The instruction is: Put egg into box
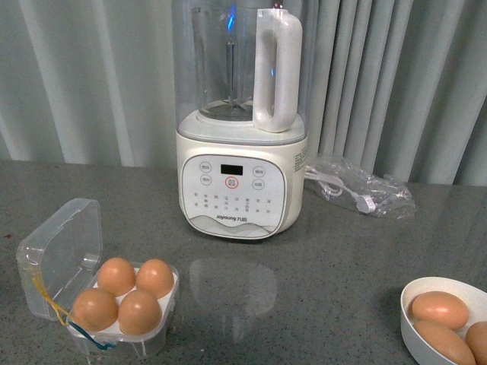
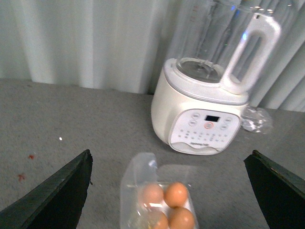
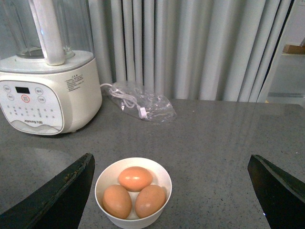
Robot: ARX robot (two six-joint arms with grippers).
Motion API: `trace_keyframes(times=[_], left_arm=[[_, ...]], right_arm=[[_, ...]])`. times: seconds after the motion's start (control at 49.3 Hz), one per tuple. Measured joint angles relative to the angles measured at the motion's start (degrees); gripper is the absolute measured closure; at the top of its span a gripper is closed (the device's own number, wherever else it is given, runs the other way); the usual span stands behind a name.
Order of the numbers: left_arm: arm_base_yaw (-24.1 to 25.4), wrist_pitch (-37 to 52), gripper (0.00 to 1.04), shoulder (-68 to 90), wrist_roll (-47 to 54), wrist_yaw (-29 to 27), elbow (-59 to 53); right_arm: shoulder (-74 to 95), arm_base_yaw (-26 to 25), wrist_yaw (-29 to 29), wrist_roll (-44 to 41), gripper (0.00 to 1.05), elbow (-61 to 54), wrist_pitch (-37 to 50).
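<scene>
Left gripper and right gripper are both spread wide with nothing between their fingers. Neither arm shows in the front view.

On the robot's left the box sits on the table with its clear lid swung back and upright. Every one of its four cells holds an egg, so no free cell is visible. The left gripper hangs above and short of the box, not touching it.

On the right a white bowl holds three spare eggs, and the right gripper hangs over it, apart from them. A blender stands at the back between the two, with a bagged cable beside it.

Judging by the full box, the placing step looks finished, or very nearly so. With no cell open, another pick from the bowl would have nowhere to go.

If anything remains, it is probably shutting the lid. That would call for the left gripper to come in behind the lid and tip it forward gently. The light box could slide or tilt under a push, and the eggs stand proud of their cells. The yellow and blue strings on the near corner could also catch a finger.
</scene>
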Motion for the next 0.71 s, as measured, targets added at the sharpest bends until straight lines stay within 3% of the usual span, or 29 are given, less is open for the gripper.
trace_keyframes(times=[0.101,0.243,0.486,0.709], left_arm=[[2.45,1.55,0.07,10.64,4.39,1.31,2.49],[5.86,4.76,0.07,20.15,11.02,-1.88,6.12],[9.33,9.88,0.07,27.17,18.27,-5.29,10.21],[10.73,8.17,0.07,33.27,27.26,-7.37,13.03]], right_arm=[[0.0,0.0,0.0,0.0,0.07,0.0,0.0],[0.0,0.0,0.0,0.0,0.07,0.0,0.0],[0.0,0.0,-0.02,0.0,0.07,0.0,0.0],[0.0,0.0,-0.02,-0.02,0.07,0.0,0.0]])
